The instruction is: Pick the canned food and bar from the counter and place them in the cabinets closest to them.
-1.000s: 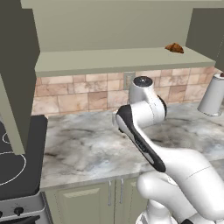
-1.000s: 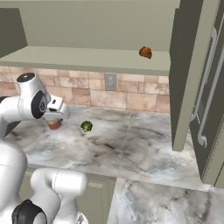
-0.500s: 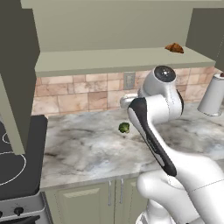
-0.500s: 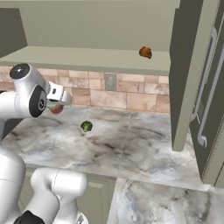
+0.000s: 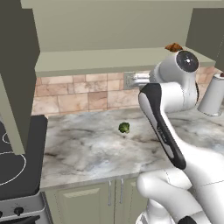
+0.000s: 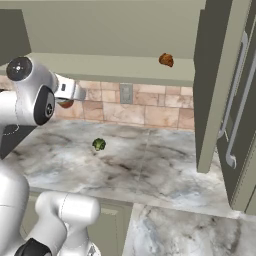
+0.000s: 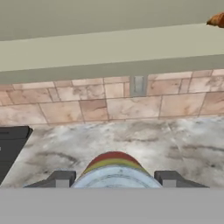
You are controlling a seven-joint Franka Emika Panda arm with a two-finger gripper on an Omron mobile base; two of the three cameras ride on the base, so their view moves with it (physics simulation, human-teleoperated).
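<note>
A: What does the can point(image 7: 114, 170) look like?
B: Short and round: red lower label, yellowish band, silvery lid.
A: And where does it sit?
B: Between the two fingers point(image 7: 61, 178) of the hand point(image 7: 114, 180), which grips it on both sides, lifted clear of the marbled countertop point(image 7: 175, 140), just below the cabinet point(image 7: 109, 52) shelf.
</note>
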